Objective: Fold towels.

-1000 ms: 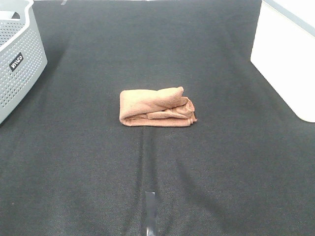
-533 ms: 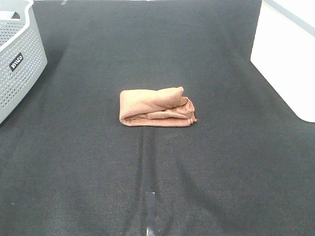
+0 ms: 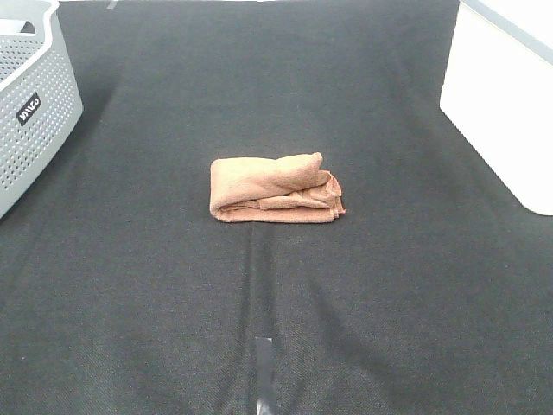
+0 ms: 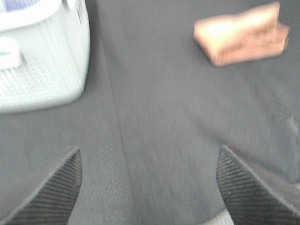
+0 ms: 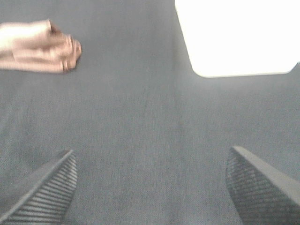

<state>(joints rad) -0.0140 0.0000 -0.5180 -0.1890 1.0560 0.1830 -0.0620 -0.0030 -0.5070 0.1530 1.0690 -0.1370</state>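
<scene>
Since nothing has shifted across the last second in the high view, the towel (image 3: 275, 188) lies just as it did, a compact reddish-brown bundle near the middle of the dark worktop (image 3: 363, 303), its layers stacked and a slightly bunched end turned toward the white bin (image 3: 505, 104), with the grey perforated basket (image 3: 30, 104) well apart at the far left corner; neither arm shows here, which I read as the folding being yet to be done. From the left wrist view, the left claw (image 4: 150, 187) hangs spread wide and empty over bare cloth, the towel (image 4: 241, 33) well ahead of it and the basket (image 4: 44, 61) off to one side. From the right wrist view, the right claw (image 5: 152, 187) is likewise spread apart and holding nothing, the towel (image 5: 37, 47) well away, the bin (image 5: 236, 35) near
</scene>
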